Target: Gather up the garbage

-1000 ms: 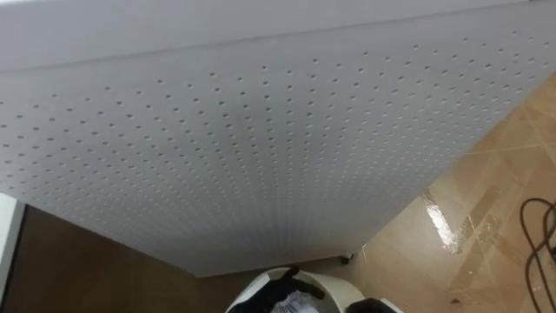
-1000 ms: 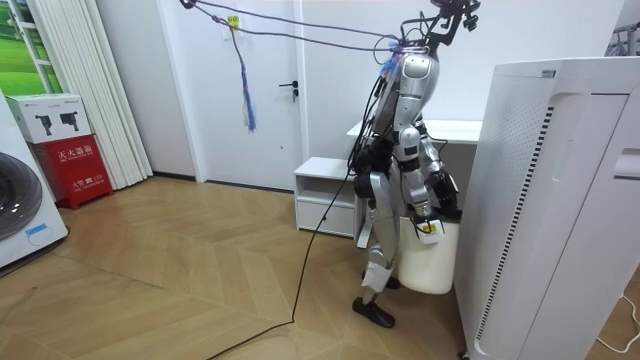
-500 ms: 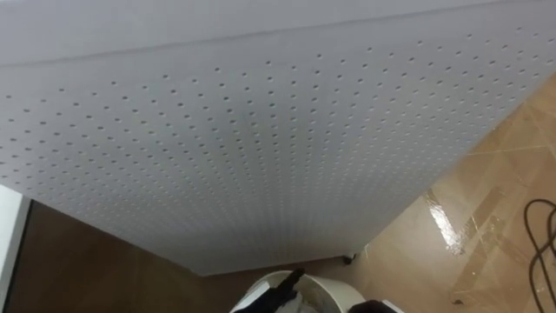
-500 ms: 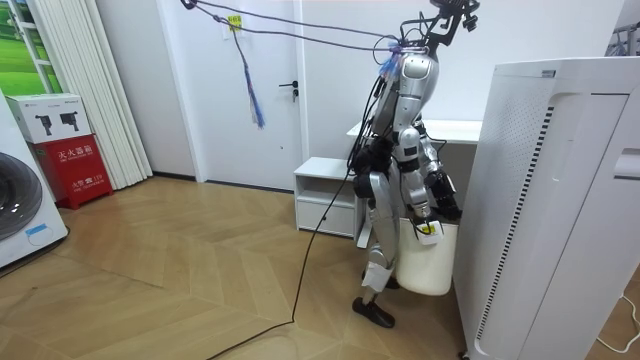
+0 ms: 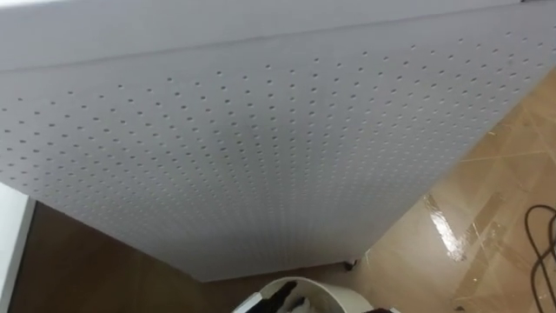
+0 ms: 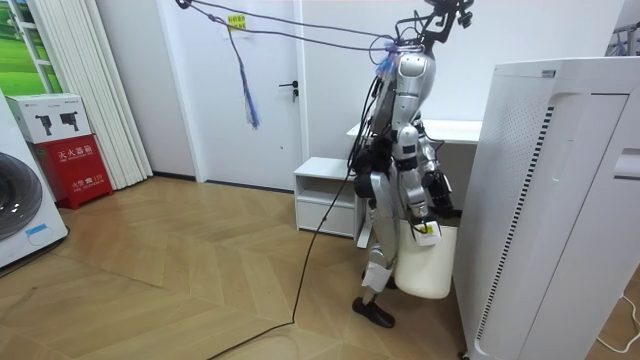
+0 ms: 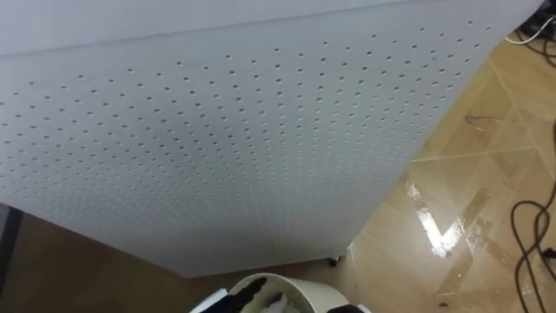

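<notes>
My right hand holds a white bin (image 6: 428,262) off the floor between me and a tall white perforated cabinet (image 6: 545,200). Its round rim (image 5: 300,283) shows at the bottom edge of the eye views. Dark fingers of my left hand (image 5: 280,299) reach over that rim from the lower left, beside a pale crumpled scrap (image 5: 298,304) inside the bin. In the room view my right hand (image 6: 425,207) grips the near rim, and a small white and yellow piece (image 6: 428,231) sits just under it. I stand upright, facing the cabinet.
The cabinet's dotted side panel (image 5: 261,139) looms close above the bin. Wooden floor (image 5: 495,217) with a dark cable (image 5: 543,235) lies to my right. A low white shelf (image 6: 325,195) and a table (image 6: 455,130) stand behind me.
The eye view has shifted slightly, so the bin and the dark fingers sit lower at the picture's edge. In the room view my stance and arms are almost unchanged.
</notes>
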